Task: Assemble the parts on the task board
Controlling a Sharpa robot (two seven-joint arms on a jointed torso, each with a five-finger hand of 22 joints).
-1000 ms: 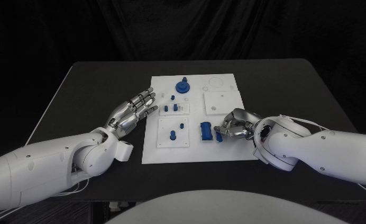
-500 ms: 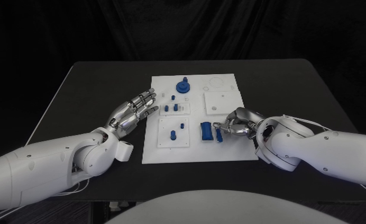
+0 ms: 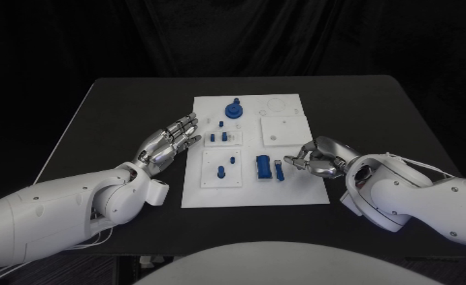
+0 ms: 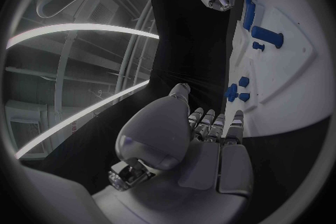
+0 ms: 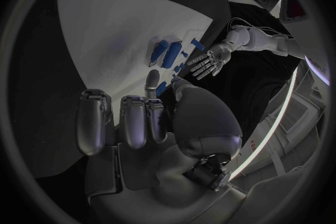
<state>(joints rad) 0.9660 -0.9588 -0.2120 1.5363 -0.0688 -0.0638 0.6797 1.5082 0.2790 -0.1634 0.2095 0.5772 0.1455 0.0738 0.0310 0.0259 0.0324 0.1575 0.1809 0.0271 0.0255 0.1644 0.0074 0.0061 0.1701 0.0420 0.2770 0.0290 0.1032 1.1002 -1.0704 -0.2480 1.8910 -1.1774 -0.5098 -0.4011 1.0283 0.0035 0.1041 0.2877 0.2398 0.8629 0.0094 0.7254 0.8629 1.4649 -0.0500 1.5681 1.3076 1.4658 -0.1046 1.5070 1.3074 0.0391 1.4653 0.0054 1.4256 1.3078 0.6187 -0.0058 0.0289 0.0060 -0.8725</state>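
The white task board [image 3: 291,187] lies mid-table. On it are a round blue part [image 3: 233,108], small blue pegs [image 3: 221,137], a blue block [image 3: 262,166] and a thin blue piece [image 3: 279,170]. My right hand [image 3: 316,157] hovers at the board's right edge, fingers loosely curled and holding nothing. Its fingertips [image 3: 289,161] point at the thin piece, which shows just past them as a blue piece [image 5: 161,88]. My left hand [image 3: 173,140] is held flat beside the board's left edge, fingers straight and apart. From the left wrist I see the left hand [image 4: 210,140], the board [image 4: 294,84] and the pegs [image 4: 237,89].
Raised white plates [image 3: 283,130] sit on the board, one square at the right and others under the blue parts. Bare black table [image 3: 126,110] lies to both sides. A black curtain hangs behind the table.
My right hand has drawn back to the right, off the thin blue piece, which stays lying on the board. The left hand has not moved.
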